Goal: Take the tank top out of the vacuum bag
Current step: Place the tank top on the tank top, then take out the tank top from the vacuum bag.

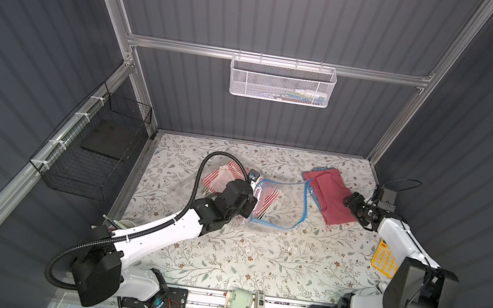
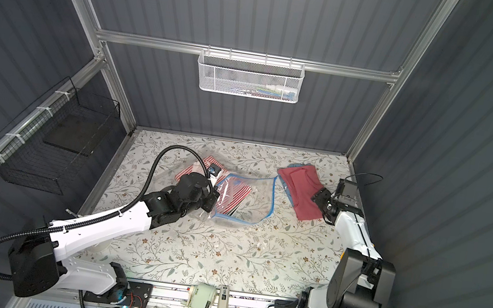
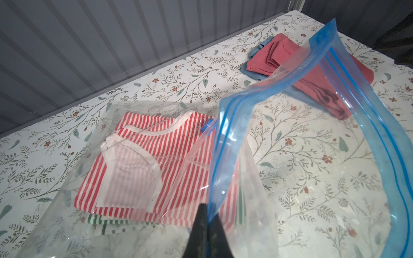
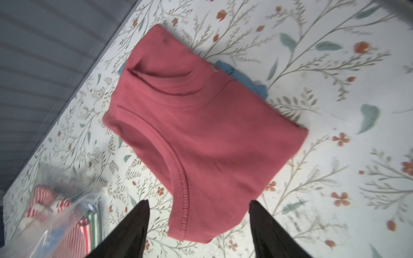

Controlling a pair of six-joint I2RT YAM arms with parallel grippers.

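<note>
The clear vacuum bag (image 1: 283, 210) (image 2: 248, 201) lies mid-table with its blue zip strip (image 3: 225, 143) bowed open. My left gripper (image 3: 207, 215) (image 1: 252, 201) is shut on that blue edge and holds it up. Inside the bag lies a red-and-white striped top (image 3: 169, 156) over a green-striped one. A pink tank top (image 1: 333, 197) (image 2: 302, 193) (image 4: 201, 134) lies folded on the table outside the bag, to its right. My right gripper (image 4: 199, 205) (image 1: 349, 203) is open just off the tank top's near edge, with nothing held.
A blue garment (image 4: 245, 78) pokes out from under the pink tank top. A yellow keypad-like thing (image 1: 385, 256) lies by the right arm. A black wire basket (image 1: 89, 154) hangs on the left wall and a white mesh basket (image 1: 282, 80) on the back wall.
</note>
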